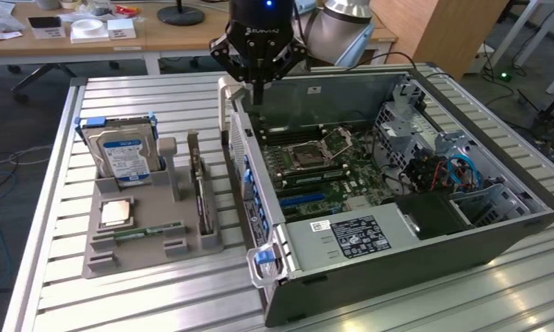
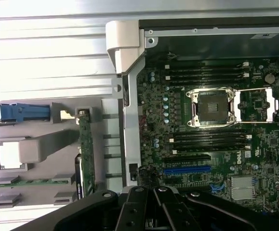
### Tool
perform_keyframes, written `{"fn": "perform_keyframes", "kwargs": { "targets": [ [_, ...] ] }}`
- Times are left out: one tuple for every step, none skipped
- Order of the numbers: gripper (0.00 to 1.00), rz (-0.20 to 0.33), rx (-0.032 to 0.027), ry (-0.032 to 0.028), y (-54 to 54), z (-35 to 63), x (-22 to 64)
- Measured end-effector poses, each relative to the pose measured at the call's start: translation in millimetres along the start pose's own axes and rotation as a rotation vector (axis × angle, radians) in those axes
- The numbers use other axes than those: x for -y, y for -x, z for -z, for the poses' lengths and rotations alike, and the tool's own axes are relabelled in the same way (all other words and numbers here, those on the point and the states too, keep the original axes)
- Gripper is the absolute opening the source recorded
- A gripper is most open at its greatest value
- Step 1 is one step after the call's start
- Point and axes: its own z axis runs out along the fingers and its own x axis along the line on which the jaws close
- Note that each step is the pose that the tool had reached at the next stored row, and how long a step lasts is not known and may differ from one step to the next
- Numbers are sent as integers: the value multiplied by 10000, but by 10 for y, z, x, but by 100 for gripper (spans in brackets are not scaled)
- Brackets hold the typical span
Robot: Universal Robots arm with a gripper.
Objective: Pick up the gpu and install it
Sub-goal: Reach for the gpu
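Exterior view: my gripper [image 1: 255, 88] hangs over the rear rim of the open computer case [image 1: 397, 277]. Its fingers are pinched together with nothing between them, the tips just above the case wall on the exterior view's left. The gpu [image 1: 201, 197] is well apart from it, not yet lifted, standing on edge in a slot of the grey parts tray [image 1: 138, 256]. The tray sits on the slatted table [image 1: 147, 304] beside the case. From here I get the tray's whole load: a hard drive [image 1: 119, 149] with a blue-white label upright at the far end, a processor chip [image 1: 117, 212] lying flat, and a green memory stick [image 1: 147, 232] in its groove. Inside the case I read the motherboard [image 1: 323, 166] and a labelled power supply [image 1: 355, 236]. Wrist view: looking straight down, the gripper [image 2: 149, 204] linkages show closed and empty. The gpu [image 2: 85, 144] appears edge-on, a thin green strip in the parts tray [image 2: 33, 195], touching no part of the arm. This angle gives me the board in detail: the open processor socket [image 2: 211, 108], dark memory slots [image 2: 209, 72] on either side of it, and a blue expansion slot [image 2: 187, 169].
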Motion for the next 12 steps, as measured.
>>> {"fn": "perform_keyframes", "kwargs": {
  "targets": [
    [11,-1,1,1,-16,0,1],
    [11,1,1,1,-30,0,2],
    [11,1,-1,0,-44,1,3],
    [11,1,0,0,-61,1,5],
    [11,1,1,1,-77,1,6],
    [11,1,1,1,-93,1,7],
    [11,1,0,1,-111,2,9],
    [11,0,1,0,-132,2,10],
    [11,0,0,0,-151,3,11],
    [11,0,1,0,-171,3,13],
    [11,-1,1,0,-189,3,14],
    [11,-1,1,1,-205,3,15]
  ]
}}
